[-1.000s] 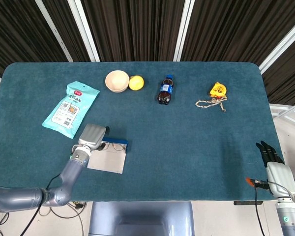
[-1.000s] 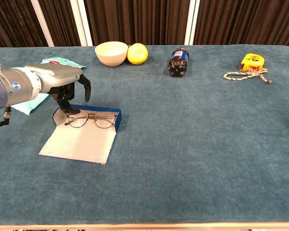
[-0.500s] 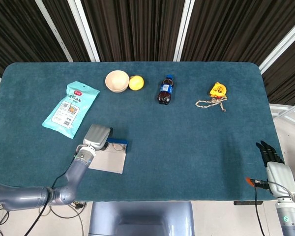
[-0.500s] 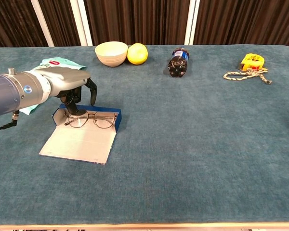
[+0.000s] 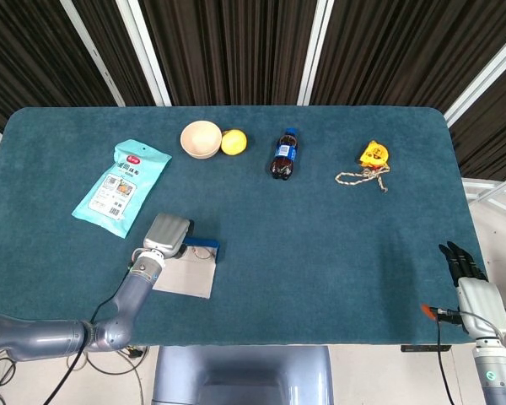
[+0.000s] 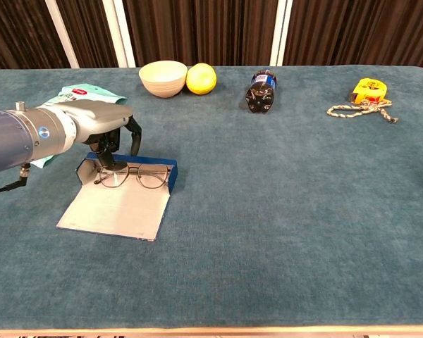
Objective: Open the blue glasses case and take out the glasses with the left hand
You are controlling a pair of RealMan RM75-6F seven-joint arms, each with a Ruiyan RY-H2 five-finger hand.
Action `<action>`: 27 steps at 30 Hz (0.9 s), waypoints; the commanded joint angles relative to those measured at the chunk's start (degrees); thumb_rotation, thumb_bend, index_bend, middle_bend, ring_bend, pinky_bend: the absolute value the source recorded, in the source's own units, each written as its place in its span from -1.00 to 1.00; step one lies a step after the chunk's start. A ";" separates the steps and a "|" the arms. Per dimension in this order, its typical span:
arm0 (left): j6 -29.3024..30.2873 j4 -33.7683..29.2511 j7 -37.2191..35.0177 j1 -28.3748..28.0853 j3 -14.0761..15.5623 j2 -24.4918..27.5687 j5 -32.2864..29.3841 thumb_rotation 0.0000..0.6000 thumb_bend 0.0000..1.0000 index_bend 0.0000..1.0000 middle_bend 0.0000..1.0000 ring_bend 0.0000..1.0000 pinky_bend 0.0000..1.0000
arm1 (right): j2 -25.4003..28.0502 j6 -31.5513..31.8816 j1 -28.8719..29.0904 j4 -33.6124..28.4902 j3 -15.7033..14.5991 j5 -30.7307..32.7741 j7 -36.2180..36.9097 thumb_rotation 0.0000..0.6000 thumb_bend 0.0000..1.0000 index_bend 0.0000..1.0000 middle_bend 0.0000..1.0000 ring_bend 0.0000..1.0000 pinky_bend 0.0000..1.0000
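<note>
Dark vertical slats behind; teal cloth-covered table (image 6: 282,232) spanning both views. Blue glasses case (image 6: 120,197) lying open near the left front edge, pale lid flap spread flat toward the near side, blue tray at the far side. Glasses (image 6: 134,176) resting in the tray against its blue wall, lenses facing the near side. Left hand (image 6: 102,127) poised over the left end of the tray, fingers (image 6: 115,146) curled downward toward the left end of the glasses; contact or grip on them cannot be told from either view. Right hand (image 5: 468,278) off the table's right near corner, dark fingers extended together, holding nothing. Farther along the left side: teal snack packet (image 5: 122,187). Along the far edge, left to right: cream bowl (image 6: 163,77) touching a yellow lemon (image 6: 201,78), cola bottle (image 6: 261,90) lying on its side, yellow tape measure (image 6: 369,90) beside a coil of rope (image 6: 359,110).
</note>
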 commanded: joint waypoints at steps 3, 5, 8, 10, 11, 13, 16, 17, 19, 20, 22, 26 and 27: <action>0.12 0.12 -0.08 0.03 -0.19 -0.18 0.07 1.00 -0.27 0.05 1.00 0.80 0.90 | 0.00 0.02 -0.01 0.01 0.01 0.02 0.02 1.00 -0.71 -1.00 -1.00 -1.00 -0.58; 0.15 0.15 -0.15 0.04 -0.30 -0.24 0.11 1.00 -0.27 0.08 1.00 0.81 0.91 | 0.00 0.01 0.00 -0.01 0.01 0.00 0.00 1.00 -0.71 -1.00 -1.00 -1.00 -0.58; 0.17 0.18 -0.21 0.10 -0.37 -0.26 0.13 1.00 -0.27 0.12 1.00 0.81 0.91 | 0.01 0.01 -0.01 -0.01 0.00 0.00 0.02 1.00 -0.71 -1.00 -1.00 -1.00 -0.58; 0.28 0.19 -0.35 0.17 -0.46 -0.27 0.24 1.00 -0.27 0.14 1.00 0.81 0.91 | 0.02 0.01 -0.02 0.00 -0.01 0.00 0.02 1.00 -0.71 -1.00 -1.00 -1.00 -0.58; 0.36 0.20 -0.43 0.22 -0.52 -0.26 0.32 1.00 -0.27 0.15 1.00 0.81 0.91 | 0.02 0.01 -0.01 0.01 0.00 0.00 0.02 1.00 -0.71 -1.00 -1.00 -1.00 -0.58; 0.52 0.22 -0.56 0.30 -0.63 -0.19 0.47 1.00 -0.27 0.16 1.00 0.82 0.91 | 0.02 0.01 -0.02 0.01 0.00 0.00 0.03 1.00 -0.71 -1.00 -1.00 -1.00 -0.58; 0.90 0.37 -0.78 0.44 -0.85 -0.06 0.67 1.00 -0.27 0.17 1.00 0.82 0.91 | 0.02 0.03 -0.02 -0.02 0.00 -0.02 0.04 1.00 -0.71 -1.00 -1.00 -1.00 -0.58; 1.24 0.48 -1.07 0.58 -1.07 0.00 0.85 1.00 -0.27 0.16 1.00 0.82 0.91 | 0.03 0.04 -0.03 -0.02 0.00 -0.01 0.05 1.00 -0.71 -1.00 -1.00 -1.00 -0.58; 1.98 0.75 -1.92 0.97 -1.43 -0.04 1.68 1.00 -0.27 0.16 1.00 0.82 0.91 | 0.03 0.01 -0.04 -0.03 -0.01 0.02 0.08 1.00 -0.71 -1.00 -1.00 -1.00 -0.58; 2.43 0.97 -2.47 1.23 -1.60 -0.12 2.28 1.00 -0.27 0.16 1.00 0.82 0.91 | 0.04 0.00 -0.03 -0.03 0.00 0.04 0.08 1.00 -0.71 -1.00 -1.00 -1.00 -0.58; 3.43 1.61 -3.55 1.79 -1.86 -0.33 3.56 1.00 -0.27 0.16 1.00 0.82 0.91 | 0.03 -0.05 -0.02 -0.05 0.00 0.08 0.05 1.00 -0.71 -1.00 -1.00 -1.00 -0.58; 5.36 3.40 -5.15 2.85 -1.76 -0.91 6.72 1.00 -0.27 0.16 1.00 0.82 0.91 | 0.04 -0.05 -0.02 -0.08 0.02 0.15 0.00 1.00 -0.71 -1.00 -1.00 -1.00 -0.58; 6.17 3.93 -5.69 3.20 -1.74 -1.16 7.79 1.00 -0.27 0.16 1.00 0.82 0.91 | 0.03 -0.04 -0.02 -0.08 0.03 0.15 -0.01 1.00 -0.71 -1.00 -1.00 -1.00 -0.58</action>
